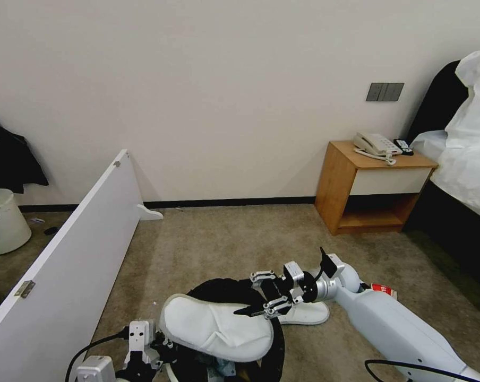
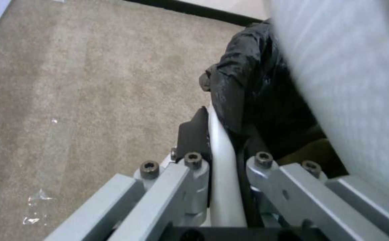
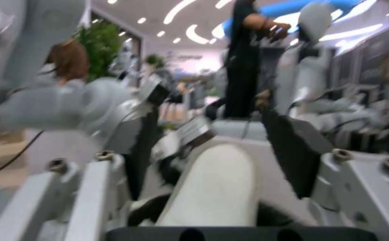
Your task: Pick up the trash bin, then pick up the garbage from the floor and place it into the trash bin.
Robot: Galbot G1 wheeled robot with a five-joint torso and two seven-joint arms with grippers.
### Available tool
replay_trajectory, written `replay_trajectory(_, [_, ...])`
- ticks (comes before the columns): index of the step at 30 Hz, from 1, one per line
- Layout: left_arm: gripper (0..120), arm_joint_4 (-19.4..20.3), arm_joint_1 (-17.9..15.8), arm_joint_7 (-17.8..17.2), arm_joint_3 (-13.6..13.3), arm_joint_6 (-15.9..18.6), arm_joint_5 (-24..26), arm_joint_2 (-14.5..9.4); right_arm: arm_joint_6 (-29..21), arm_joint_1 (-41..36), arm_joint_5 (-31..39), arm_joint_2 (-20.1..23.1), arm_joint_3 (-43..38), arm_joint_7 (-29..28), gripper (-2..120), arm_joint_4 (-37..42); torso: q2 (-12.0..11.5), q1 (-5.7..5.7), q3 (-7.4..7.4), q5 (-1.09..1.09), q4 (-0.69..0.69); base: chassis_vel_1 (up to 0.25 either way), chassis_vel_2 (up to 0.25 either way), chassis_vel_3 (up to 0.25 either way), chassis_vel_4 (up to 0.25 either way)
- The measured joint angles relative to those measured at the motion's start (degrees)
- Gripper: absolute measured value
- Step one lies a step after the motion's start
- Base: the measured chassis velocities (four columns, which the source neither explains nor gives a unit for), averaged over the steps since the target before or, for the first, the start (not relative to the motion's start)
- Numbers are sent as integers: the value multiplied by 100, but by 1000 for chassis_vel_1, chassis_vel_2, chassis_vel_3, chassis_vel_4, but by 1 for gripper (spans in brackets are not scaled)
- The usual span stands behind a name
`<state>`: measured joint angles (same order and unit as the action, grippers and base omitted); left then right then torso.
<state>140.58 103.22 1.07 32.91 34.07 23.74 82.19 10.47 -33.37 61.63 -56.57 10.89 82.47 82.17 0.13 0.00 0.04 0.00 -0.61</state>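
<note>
Closest in, the left gripper [image 1: 144,354] sits low at the bin [image 1: 226,289], its fingers [image 2: 194,140] pinched on the white rim with the black liner folded over it, so the bin is held up and steady as a target. Across the bin's mouth lies a white slipper [image 1: 213,326], too wide to drop in flat. To its right, the right gripper [image 1: 269,300] is at the slipper's edge with jaws spread apart; in its wrist view the slipper [image 3: 216,187] lies between the pads without visible contact, which I judge to be a release. Beyond, a second slipper [image 1: 309,314] and a red can [image 1: 383,289] remain on the carpet [image 1: 224,239].
</note>
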Motion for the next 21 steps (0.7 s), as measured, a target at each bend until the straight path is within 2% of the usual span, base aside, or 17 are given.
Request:
replay_trajectory(2, [4,2,11,0,17,0,5,2,25,-103,56,-76,-380,-369,78,-58,0,0,0,1,1,0,0,0,0])
replay_trajectory(5, [4,10,15,0,34,0,12,-1,80,-160,75,-75,-537,-614,83,-95,0,0,0,0,1,0,0,0,0])
replay_trajectory(7, [4,32,16,1,80,0,48,-4,164,-331,-10,-15,-966,-1143,94,-131,0,0,0,1,-1,0,0,0,0])
replay_trajectory(8, [4,32,16,1,80,0,48,-4,164,-331,-10,-15,-966,-1143,94,-131,0,0,0,1,-1,0,0,0,0])
replay_trajectory(9, [4,34,17,1,90,-1,53,-4,196,-441,-66,28,-1161,-1398,99,-126,0,0,0,0,0,0,0,0,0])
replay_trajectory(13, [4,35,15,2,94,-9,40,2,238,-895,-347,129,-1735,-2076,100,-33,0,0,0,0,1,0,0,0,0])
replay_trajectory(14, [4,35,15,2,94,-9,40,2,238,-895,-347,129,-1735,-2076,100,-33,0,0,0,0,1,0,0,0,0])
replay_trajectory(18, [4,36,26,2,83,-10,39,-1,224,-1564,-915,304,-2307,-2875,100,14,0,0,-1,0,-2,0,0,0,0])
replay_trajectory(19, [4,36,26,2,83,-10,39,-1,224,-1564,-915,304,-2307,-2875,100,14,0,0,-1,0,-2,0,0,0,0])
replay_trajectory(21, [4,42,33,2,83,-10,42,-18,239,-2075,-1673,487,-2822,-3649,100,-86,0,0,0,2,-3,0,0,0,0])
